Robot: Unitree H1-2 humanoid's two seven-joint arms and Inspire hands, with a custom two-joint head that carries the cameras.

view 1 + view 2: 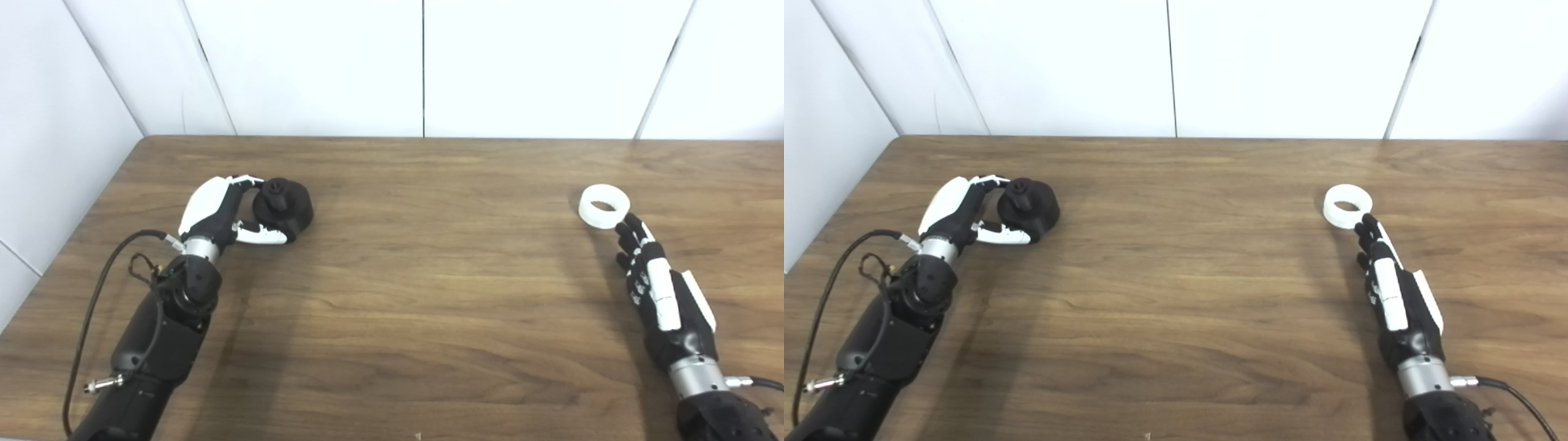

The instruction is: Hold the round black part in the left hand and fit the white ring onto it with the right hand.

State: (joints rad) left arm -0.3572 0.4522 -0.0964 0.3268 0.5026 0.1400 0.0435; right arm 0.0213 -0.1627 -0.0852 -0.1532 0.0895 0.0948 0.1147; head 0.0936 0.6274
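Black part: round, matte, squat dome with a small knob on top, sitting on the bench right in the left hand. Left hand is curled around it, fingers arcing over the far side and thumb along the near side, both at or touching the part; can't tell if it's a firm grasp, and the part looks like it rests on the wood, not lifted. White ring: plain short, thick-walled ring, open hole facing up, lying flat just past the right hand's fingertips; tips sit at the ring's near edge in the image, touching or not, can't tell. Right hand is released, fingers stretched out straight toward the ring, holding nothing, raised above the bench. Part and ring are well apart, one at each hand on opposite sides. Bench is dark walnut-grain wood, some glare near the middle. Behind it, plain white wall panels with dark vertical seams; another white panel runs along the left-hand side. A black cable loops off the left forearm. Count: one black part, one white ring, two hands.
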